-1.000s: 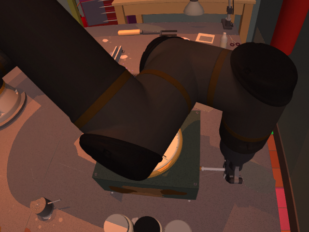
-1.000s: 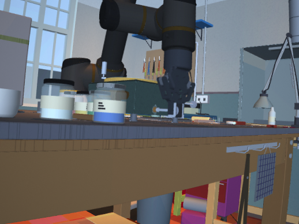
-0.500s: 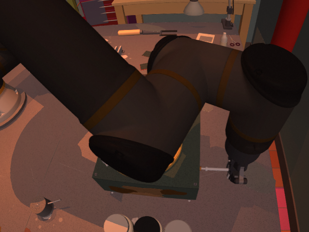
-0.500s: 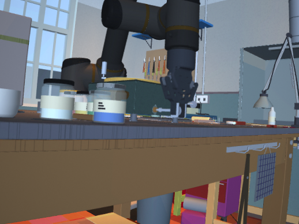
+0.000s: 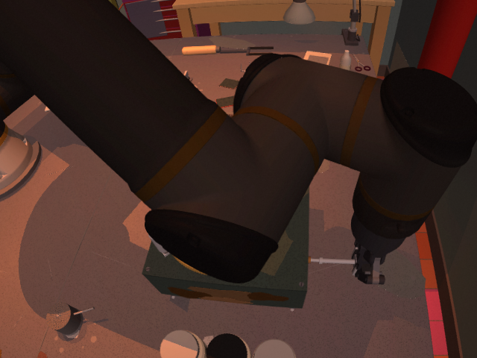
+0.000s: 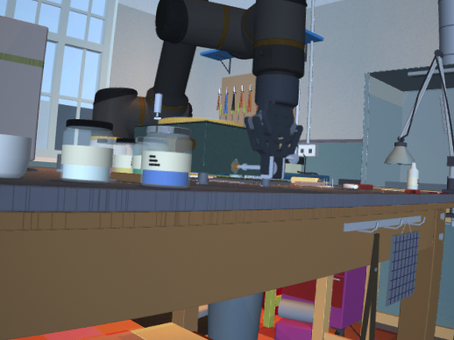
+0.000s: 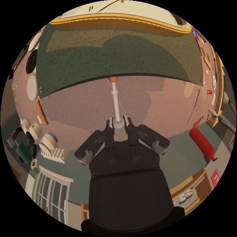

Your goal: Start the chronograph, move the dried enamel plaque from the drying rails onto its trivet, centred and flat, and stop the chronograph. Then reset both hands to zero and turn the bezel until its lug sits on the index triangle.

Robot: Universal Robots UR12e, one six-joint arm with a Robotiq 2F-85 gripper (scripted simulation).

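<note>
The chronograph [image 5: 239, 269] is a dark green box on the bench with a cream dial [image 7: 132, 8] and a gold bezel on top, mostly hidden under my arm in the side camera. A thin white pusher rod [image 5: 332, 261] [image 7: 115, 101] sticks out of its right side on an orange collar, and its knurled end cap [image 7: 119, 126] is clamped in my closed gripper [image 5: 368, 269] [image 6: 271, 163] [image 7: 119, 123], which hangs low beside the box. The plaque shows small at the right edge of the wrist view, and an end of the rails peeks out past my arm in the side camera; the trivet is out of sight.
The bench's right edge [image 5: 439, 246] runs close behind the gripper. Paint jars [image 6: 166, 161] stand along the front edge, and a small pot [image 5: 69, 321] sits at front left. A two-pronged fork and a bottle [image 5: 346, 59] lie at the back.
</note>
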